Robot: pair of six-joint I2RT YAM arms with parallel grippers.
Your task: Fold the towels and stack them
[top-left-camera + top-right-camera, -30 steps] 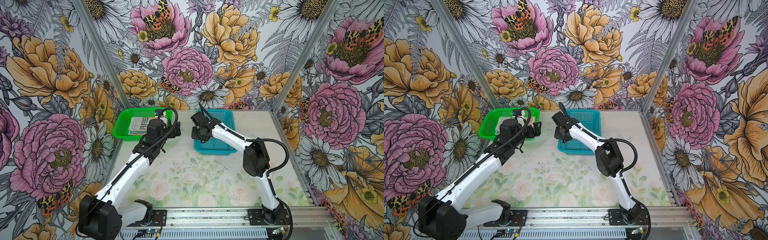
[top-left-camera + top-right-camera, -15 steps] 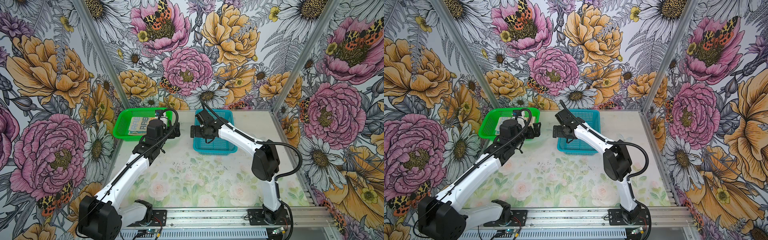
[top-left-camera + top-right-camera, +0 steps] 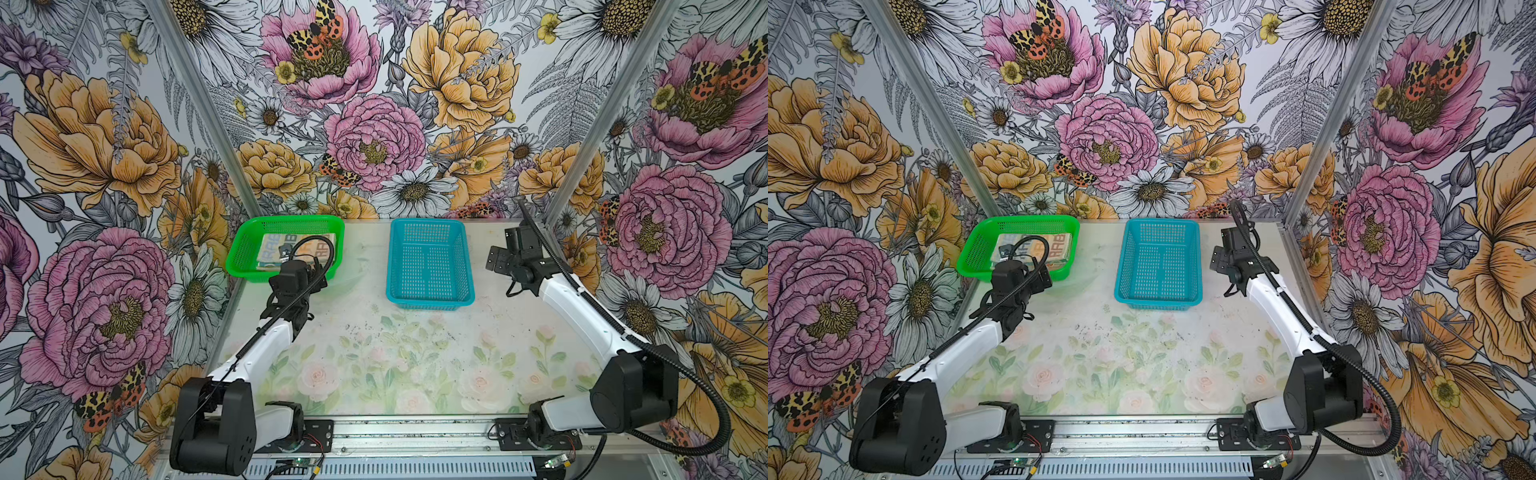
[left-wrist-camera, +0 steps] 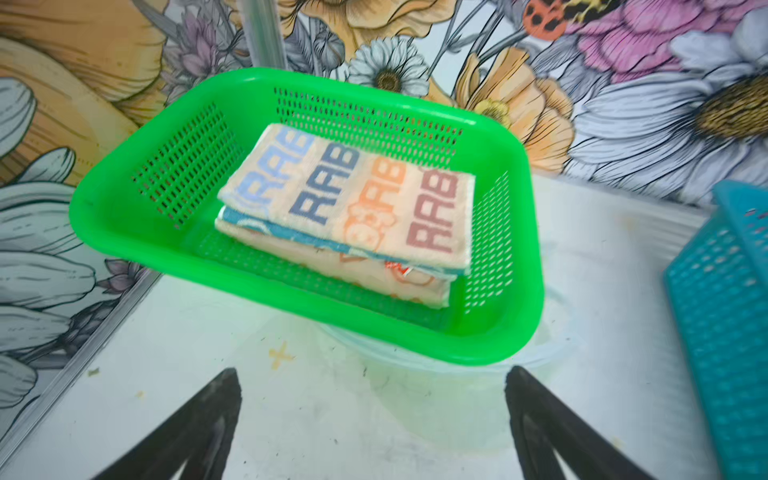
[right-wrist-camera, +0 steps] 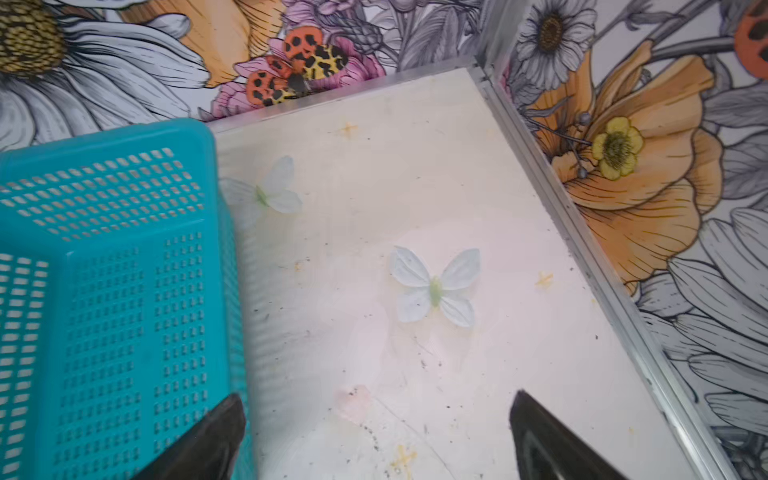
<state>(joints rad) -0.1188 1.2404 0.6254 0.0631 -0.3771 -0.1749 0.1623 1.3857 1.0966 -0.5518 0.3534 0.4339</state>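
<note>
The towels lie folded in one stack inside the green basket (image 4: 124, 224). The striped RABBIT towel (image 4: 349, 199) is on top, a teal towel's edge (image 4: 270, 230) shows under it, and an orange-and-cream towel (image 4: 374, 278) is at the bottom. In both top views only the striped towel (image 3: 274, 245) (image 3: 1054, 245) shows. My left gripper (image 4: 372, 374) (image 3: 318, 276) (image 3: 1044, 278) hovers open and empty just in front of the green basket (image 3: 245, 249) (image 3: 976, 249). My right gripper (image 5: 376, 399) (image 3: 496, 259) (image 3: 1219, 259) is open and empty over bare table right of the blue basket.
An empty blue mesh basket (image 3: 430, 299) (image 3: 1158, 297) (image 5: 104, 291) stands at the back middle. A pale print on the tabletop peeks out under the green basket. Metal posts and the floral walls close in the back corners, with the right wall rail (image 5: 602, 270) near my right gripper.
My right arm has swung from the gap between the baskets over to the table's right side, and its jaws have opened. The left gripper has drawn back slightly.
</note>
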